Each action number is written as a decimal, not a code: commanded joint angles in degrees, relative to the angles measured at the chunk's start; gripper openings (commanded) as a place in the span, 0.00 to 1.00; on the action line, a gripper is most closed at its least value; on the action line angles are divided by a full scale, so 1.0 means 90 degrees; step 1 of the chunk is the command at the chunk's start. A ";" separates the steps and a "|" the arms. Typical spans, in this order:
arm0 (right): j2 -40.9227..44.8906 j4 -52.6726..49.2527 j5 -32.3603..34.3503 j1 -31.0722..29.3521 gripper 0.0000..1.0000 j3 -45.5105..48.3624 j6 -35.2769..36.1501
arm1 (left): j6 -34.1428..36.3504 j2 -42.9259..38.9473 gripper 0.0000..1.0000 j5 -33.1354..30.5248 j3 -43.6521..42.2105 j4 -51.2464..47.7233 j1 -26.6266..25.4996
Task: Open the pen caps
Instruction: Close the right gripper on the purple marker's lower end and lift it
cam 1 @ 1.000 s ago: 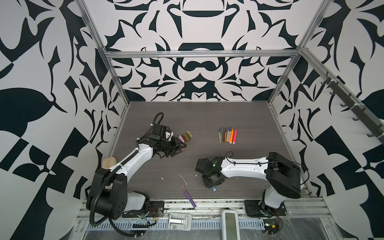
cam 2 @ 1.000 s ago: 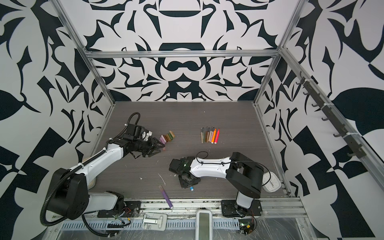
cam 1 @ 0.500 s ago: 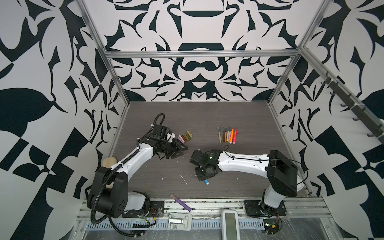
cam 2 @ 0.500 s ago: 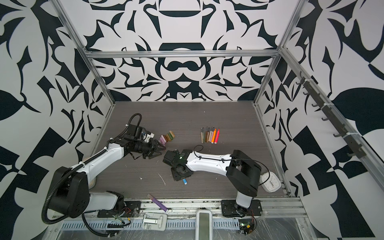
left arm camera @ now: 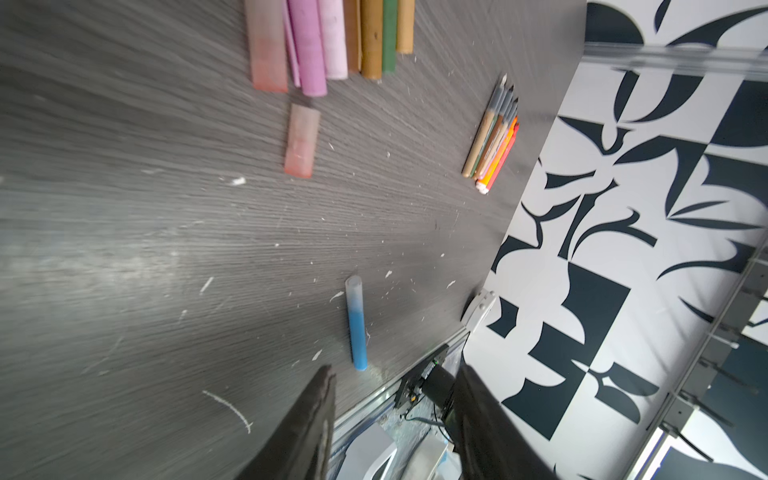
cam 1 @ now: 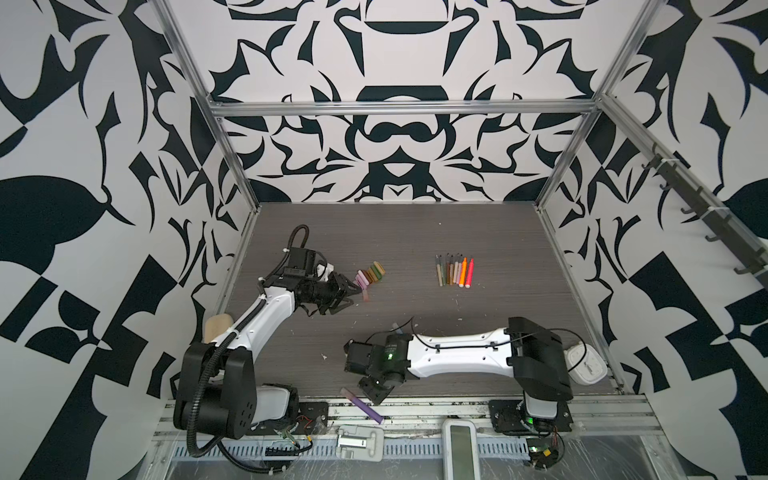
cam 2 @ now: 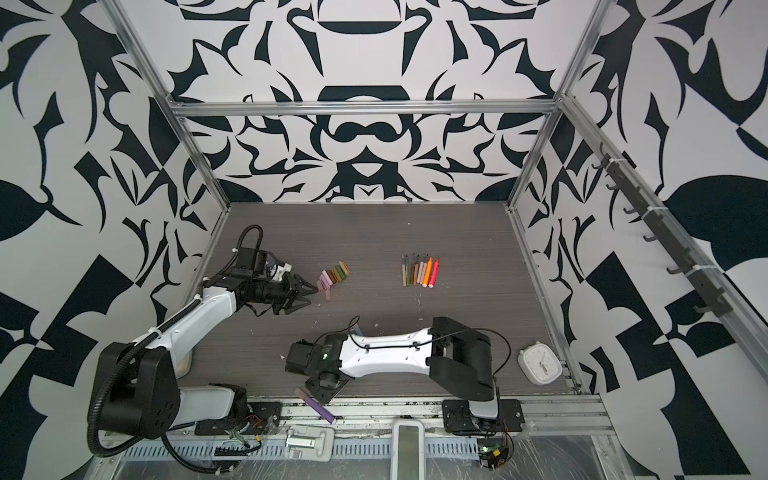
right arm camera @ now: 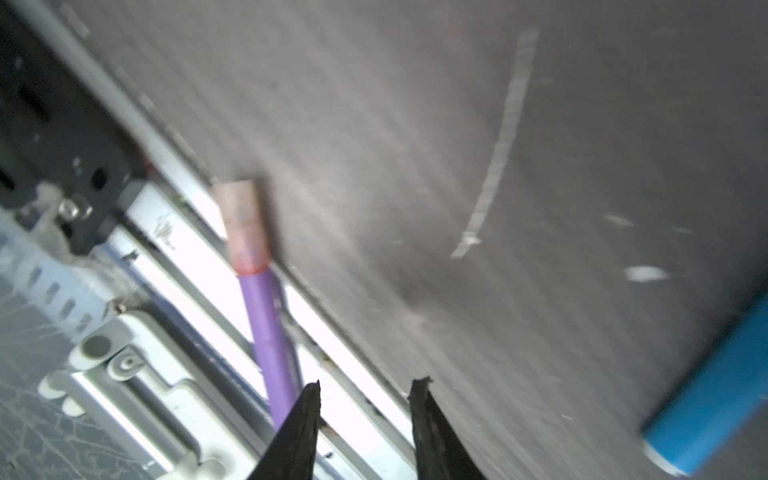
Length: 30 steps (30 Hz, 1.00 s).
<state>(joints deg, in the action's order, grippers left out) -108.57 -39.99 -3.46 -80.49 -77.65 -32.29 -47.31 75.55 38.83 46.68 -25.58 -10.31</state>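
Caps point(cam 1: 371, 274) are lying in a row left of centre, beside the left gripper point(cam 1: 354, 295), which is gaping empty. At bottom centre the right gripper point(cam 1: 370, 394), jaws parted and empty, is hovering by a capped purple pen point(cam 1: 365, 409). At left, a beige case point(cam 1: 218, 326) is hiding its contents.

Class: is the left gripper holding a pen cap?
No, the left gripper stands open and empty, apart from the caps.
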 commanded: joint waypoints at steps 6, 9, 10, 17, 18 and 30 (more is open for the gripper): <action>-0.0691 0.0067 -0.0087 -0.0642 0.38 -0.0697 0.0115 | 0.0264 -0.0598 0.49 -0.0076 -0.0063 -0.0620 0.0324; -0.0796 0.0058 0.0079 -0.0732 0.37 -0.0690 -0.0132 | 0.0283 -0.0700 0.49 -0.0094 -0.0093 -0.0730 0.0335; -0.0816 0.0051 0.0141 -0.0751 0.36 -0.0670 -0.0191 | 0.0295 -0.0725 0.49 -0.0096 -0.0106 -0.0771 0.0335; -0.0602 -0.0099 0.0640 -0.0774 0.21 -0.0426 -0.0562 | 0.0301 -0.0903 0.49 -0.0070 -0.0109 -0.0908 0.0344; -0.0464 -0.0120 0.0738 -0.0740 0.20 -0.0357 -0.0562 | 0.0305 -0.0905 0.50 -0.0039 -0.0088 -0.0919 0.0343; 0.1479 -0.0401 -0.0037 0.1204 0.12 0.0414 0.0106 | 0.0157 -0.0781 0.52 0.0188 -0.0072 -0.0870 0.0231</action>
<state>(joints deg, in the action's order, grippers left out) -98.15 -42.35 -0.69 -72.23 -73.87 -33.32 -45.58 67.94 39.31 46.46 -32.36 -7.73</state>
